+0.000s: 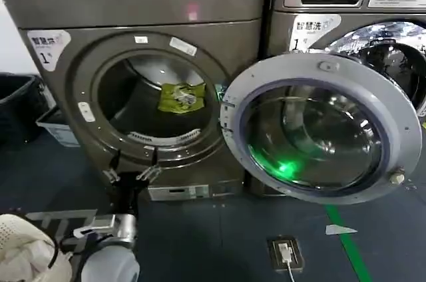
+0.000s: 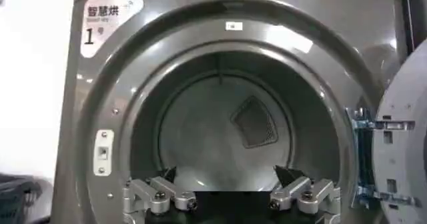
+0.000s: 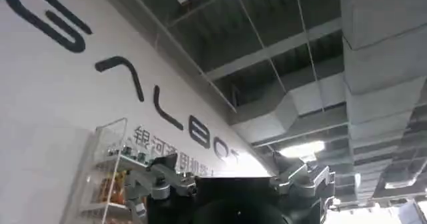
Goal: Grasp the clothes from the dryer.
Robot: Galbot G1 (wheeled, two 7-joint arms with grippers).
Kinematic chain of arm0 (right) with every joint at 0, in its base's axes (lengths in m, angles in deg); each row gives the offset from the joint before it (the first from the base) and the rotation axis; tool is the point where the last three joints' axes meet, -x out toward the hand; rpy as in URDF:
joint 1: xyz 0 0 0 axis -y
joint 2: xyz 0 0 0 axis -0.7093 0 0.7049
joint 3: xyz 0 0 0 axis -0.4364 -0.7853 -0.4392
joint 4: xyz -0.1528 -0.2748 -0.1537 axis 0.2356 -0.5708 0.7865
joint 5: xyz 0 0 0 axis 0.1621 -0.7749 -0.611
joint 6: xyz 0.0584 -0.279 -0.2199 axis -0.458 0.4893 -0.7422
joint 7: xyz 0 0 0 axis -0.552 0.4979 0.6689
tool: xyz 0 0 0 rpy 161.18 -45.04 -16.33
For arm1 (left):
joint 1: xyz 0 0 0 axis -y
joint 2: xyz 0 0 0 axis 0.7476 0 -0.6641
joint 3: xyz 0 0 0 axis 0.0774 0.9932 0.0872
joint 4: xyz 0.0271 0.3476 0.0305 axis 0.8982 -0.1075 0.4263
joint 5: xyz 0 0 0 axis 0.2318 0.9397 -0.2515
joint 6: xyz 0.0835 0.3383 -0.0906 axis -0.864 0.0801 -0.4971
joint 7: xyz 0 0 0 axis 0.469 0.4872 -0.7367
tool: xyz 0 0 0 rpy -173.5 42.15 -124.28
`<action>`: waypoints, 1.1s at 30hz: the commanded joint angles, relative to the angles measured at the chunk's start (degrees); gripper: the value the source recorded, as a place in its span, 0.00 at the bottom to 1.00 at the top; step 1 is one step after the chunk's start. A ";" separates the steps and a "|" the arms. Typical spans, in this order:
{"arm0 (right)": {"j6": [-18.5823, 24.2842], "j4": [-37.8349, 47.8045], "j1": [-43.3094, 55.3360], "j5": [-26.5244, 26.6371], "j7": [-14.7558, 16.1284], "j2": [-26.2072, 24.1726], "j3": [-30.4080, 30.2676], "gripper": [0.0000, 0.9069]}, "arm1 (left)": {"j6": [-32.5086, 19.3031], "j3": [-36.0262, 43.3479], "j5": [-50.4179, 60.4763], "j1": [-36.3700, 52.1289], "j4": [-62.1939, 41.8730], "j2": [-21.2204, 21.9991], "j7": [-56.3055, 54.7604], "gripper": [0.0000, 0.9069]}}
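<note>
— Where's your left hand, and how wide is it?

— My left hand [image 1: 130, 174] is low in front of the dryer [image 1: 133, 2], just under the bottom lip of the round porthole [image 1: 156, 99]. Its fingers [image 2: 157, 195] are spread well apart. Nothing sits between them and they touch nothing; from the left wrist view [image 2: 230, 202] I look between the two fingertips straight into the drum.

— What does that wrist view show inside?

— The bare grey back wall of the drum, with a dark vent grille [image 2: 253, 122] set in it. On the front panel there is the white sticker [image 2: 107, 20] marked 1, and the door's hinge [image 2: 363, 155] shows at the edge.

— And the clothes?

— From my head I see the clothes [image 1: 180, 97], a small yellow-green piece with a pale print, inside the porthole, lying on the floor of the drum and a little toward the door side. It is well apart from my left hand, higher and deeper in.

— The door?

— The grey-rimmed glass door [image 1: 319, 126] is swung fully open to my right, covering the lower front of the LG machine [image 1: 346, 2] beside it. A green glow reflects in its glass.

— Your right hand?

— My right hand [image 3: 230, 185] is parked, pointing up at a ceiling and a lettered wall. Its fingers are apart and hold nothing.

— Anything near you on the floor?

— A cream basket [image 1: 23, 249] with white fabric beside my left arm.
</note>
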 commanded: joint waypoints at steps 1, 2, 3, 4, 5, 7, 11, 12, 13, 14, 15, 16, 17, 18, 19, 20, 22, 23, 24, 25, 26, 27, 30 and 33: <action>0.08 0.01 -0.08 0.14 0.04 -0.01 0.02 1.00 | 0.07 -0.07 0.26 -0.09 0.07 0.01 0.26 1.00; 0.08 0.03 -0.12 0.15 0.05 -0.03 0.03 1.00 | 0.07 -0.08 0.29 -0.10 0.09 0.06 0.30 1.00; 0.10 0.04 -0.15 0.18 0.06 -0.07 0.09 1.00 | 0.08 -0.08 0.31 -0.11 0.06 0.05 0.32 1.00; 0.15 0.03 -0.16 0.22 0.03 -0.12 0.14 1.00 | 0.07 -0.09 0.38 -0.14 0.02 0.00 0.42 1.00; 0.20 0.07 -0.16 0.21 0.04 -0.16 0.15 1.00 | 0.09 -0.09 0.47 -0.13 0.01 -0.03 0.46 1.00; 0.22 0.06 -0.09 0.18 0.09 -0.15 0.08 1.00 | 0.10 -0.10 0.53 -0.19 -0.01 -0.13 0.59 1.00; 0.25 -0.02 0.07 0.20 0.25 -0.09 0.08 1.00 | 0.06 -0.39 0.47 -0.01 -0.13 -0.13 0.78 1.00; 0.26 0.03 0.07 0.19 0.26 -0.10 0.11 1.00 | 0.07 -0.59 0.36 0.14 -0.21 -0.14 0.79 1.00; 0.28 0.03 0.09 0.19 0.27 -0.12 0.12 1.00 | 0.09 -0.80 0.27 0.35 -0.31 -0.15 0.80 1.00; 0.26 0.04 0.12 0.14 0.27 -0.09 0.08 1.00 | 0.09 -0.90 0.18 0.54 -0.43 -0.22 0.80 1.00; 0.25 0.01 0.15 0.14 0.29 -0.08 0.06 1.00 | 0.07 -0.91 0.16 0.59 -0.47 -0.30 0.81 1.00; 0.24 -0.06 0.17 0.15 0.43 -0.06 0.04 1.00 | 0.05 -0.86 0.14 0.63 -0.51 -0.39 0.86 1.00; 0.22 -0.13 0.17 0.17 0.42 -0.02 0.05 1.00 | 0.04 -0.83 0.12 0.70 -0.57 -0.38 0.89 1.00; 0.21 -0.13 0.14 0.18 0.47 0.00 0.09 1.00 | 0.00 -0.82 0.11 0.76 -0.64 -0.32 0.88 1.00; 0.16 -0.11 0.12 0.19 0.46 -0.03 0.15 1.00 | -0.01 -0.84 0.08 0.80 -0.66 -0.23 0.88 1.00; 0.13 -0.12 0.12 0.20 0.43 -0.05 0.15 1.00 | -0.06 -0.83 0.04 0.80 -0.66 -0.19 0.89 1.00; 0.06 -0.16 0.11 0.26 0.42 -0.05 0.16 1.00 | -0.11 -0.84 0.00 0.81 -0.71 -0.19 0.90 1.00; 0.07 -0.18 0.11 0.29 0.41 -0.05 0.15 1.00 | -0.15 -0.82 0.00 0.84 -0.77 -0.17 0.91 1.00; 0.07 -0.17 0.10 0.30 0.43 -0.04 0.16 1.00 | -0.16 -0.78 -0.01 0.91 -0.81 -0.17 0.93 1.00; 0.08 -0.16 0.09 0.31 0.41 -0.05 0.18 1.00 | -0.16 -0.76 -0.01 0.97 -0.83 -0.13 0.94 1.00; 0.08 -0.11 0.10 0.29 0.46 -0.06 0.19 1.00 | -0.16 -0.71 -0.02 1.05 -0.84 -0.12 0.96 1.00; 0.12 -0.09 0.11 0.28 0.47 -0.06 0.19 1.00 | -0.13 -0.67 -0.02 1.12 -0.85 -0.09 0.97 1.00; 0.10 -0.18 0.29 0.25 0.57 0.01 0.03 1.00 | -0.10 -0.52 -0.02 1.25 -0.97 -0.13 1.01 1.00; 0.12 -0.02 0.34 0.21 0.67 -0.04 -0.05 1.00 | -0.12 -0.54 0.02 1.28 -1.08 -0.12 1.01 1.00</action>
